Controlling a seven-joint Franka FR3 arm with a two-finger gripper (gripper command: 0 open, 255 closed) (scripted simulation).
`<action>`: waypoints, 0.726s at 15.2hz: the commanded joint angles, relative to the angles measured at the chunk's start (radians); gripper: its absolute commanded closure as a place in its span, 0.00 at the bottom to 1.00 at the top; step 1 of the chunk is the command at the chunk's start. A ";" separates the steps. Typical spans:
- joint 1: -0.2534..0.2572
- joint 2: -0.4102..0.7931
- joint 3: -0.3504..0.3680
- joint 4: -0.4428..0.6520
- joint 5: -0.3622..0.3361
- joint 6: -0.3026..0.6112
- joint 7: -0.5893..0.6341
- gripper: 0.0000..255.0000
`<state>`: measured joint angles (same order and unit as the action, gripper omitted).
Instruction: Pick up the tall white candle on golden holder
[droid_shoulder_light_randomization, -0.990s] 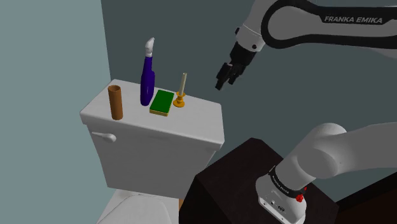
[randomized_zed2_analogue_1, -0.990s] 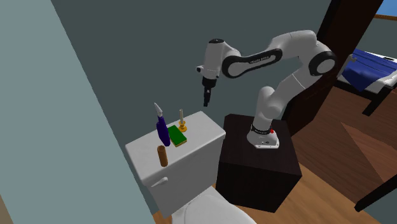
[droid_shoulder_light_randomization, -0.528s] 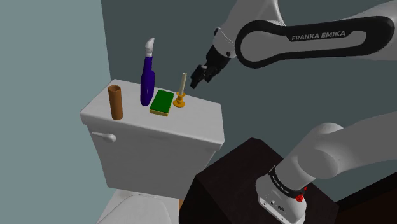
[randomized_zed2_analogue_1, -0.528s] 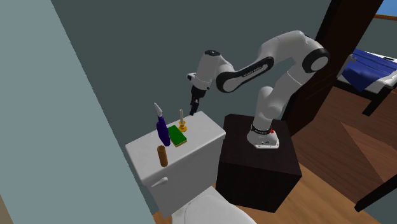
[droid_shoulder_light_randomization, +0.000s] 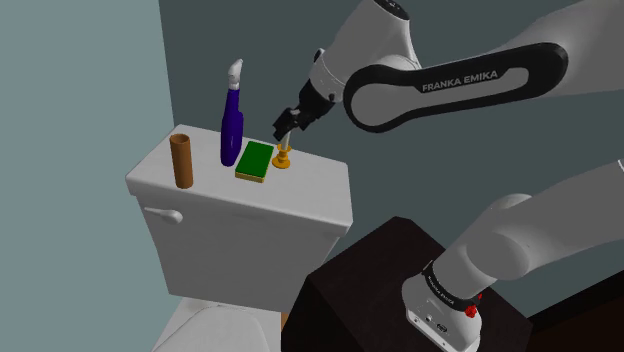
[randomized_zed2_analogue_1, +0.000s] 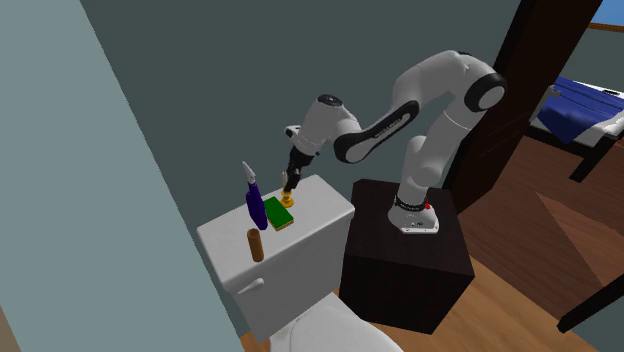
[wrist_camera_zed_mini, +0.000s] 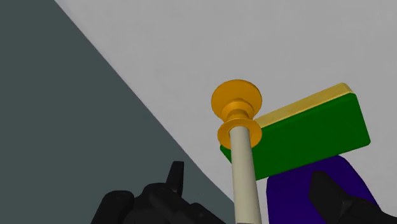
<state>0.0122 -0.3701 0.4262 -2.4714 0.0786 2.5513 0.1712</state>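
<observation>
A tall off-white candle stands upright in a golden holder on the white toilet tank lid, near the wall. In the shoulder view my black gripper hangs just over the holder and covers most of the candle. The second exterior view has the gripper right above the holder. In the wrist view the gripper is open. Its fingers stand apart on either side of the candle's upper part without touching it.
A green sponge with a yellow underside lies right beside the holder. A tall purple spray bottle stands past the sponge, and a brown cylinder stands near the lid's far end. The grey-blue wall is close behind the tank.
The gripper has travelled down and toward the shoulder view's left, from the air beside the tank to just over the candle, now straddling its top. The objects on the lid have not moved.
</observation>
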 joint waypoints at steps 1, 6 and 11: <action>-0.003 0.011 0.006 -0.020 -0.004 0.033 0.005 0.00; -0.009 0.032 0.017 -0.037 -0.014 0.071 0.016 1.00; -0.010 0.033 0.017 -0.037 -0.015 0.072 0.017 1.00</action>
<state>0.0026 -0.3370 0.4436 -2.5081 0.0638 2.6230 0.1882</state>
